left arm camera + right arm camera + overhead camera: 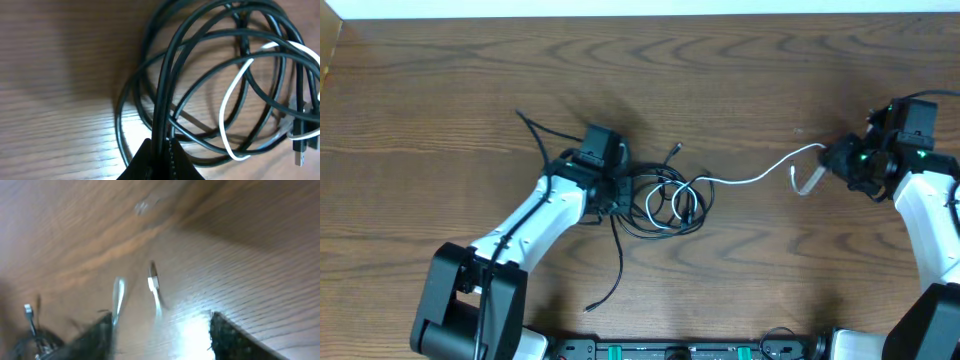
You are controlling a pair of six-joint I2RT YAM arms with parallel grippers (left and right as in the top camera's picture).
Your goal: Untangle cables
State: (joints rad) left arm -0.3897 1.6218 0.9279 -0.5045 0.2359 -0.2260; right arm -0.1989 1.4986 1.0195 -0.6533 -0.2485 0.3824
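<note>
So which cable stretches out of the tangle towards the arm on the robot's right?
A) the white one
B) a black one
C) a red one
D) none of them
A: the white cable runs from the knot of black cables across to the open right gripper, while the left gripper pinches a black strand at the knot.

Dark brown wood table [740, 90], strong wavy grain, fills nearly all of every view. Thin white strip [620, 8] along the far edge, can't tell what it is. Black rail [680, 350] with green bits at near edge. Bright light glare on wood [132, 132] in both wrist views
</note>
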